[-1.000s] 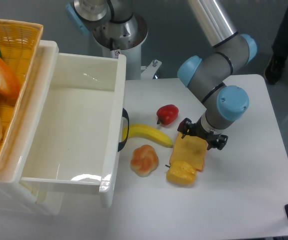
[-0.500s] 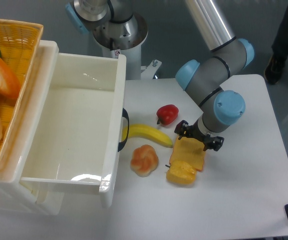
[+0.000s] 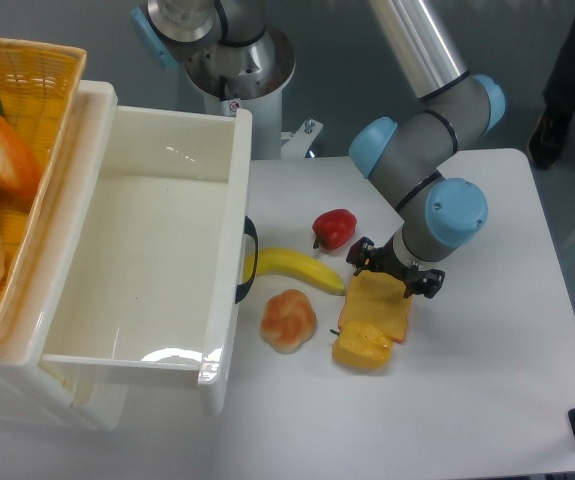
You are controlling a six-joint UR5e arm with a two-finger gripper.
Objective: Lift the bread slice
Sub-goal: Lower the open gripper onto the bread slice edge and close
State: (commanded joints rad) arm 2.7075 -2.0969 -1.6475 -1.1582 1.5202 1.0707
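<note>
- The hand (image 3: 393,277) sits low over the table (image 3: 487,400), right at the far edge of the bread slice (image 3: 376,305).
- Dark finger parts show on either side of the slice's far edge; whether they press on the bread or stand apart cannot be told.
- The bread slice lies flat on the table, reaching from under the hand toward the camera.
- A yellow pepper (image 3: 360,346) lies against the slice's near end, further from the hand.
- A banana (image 3: 295,269) lies just beside the hand, its tip near the slice's corner.
- A red pepper (image 3: 334,229) sits near the hand, a little further back than the banana.
- A knotted bun (image 3: 288,320) rests beyond the slice from the hand, just beside the banana.
- An open white drawer (image 3: 147,250) stands well apart from the hand, past the banana, with a wicker basket (image 3: 27,90) beyond it.
</note>
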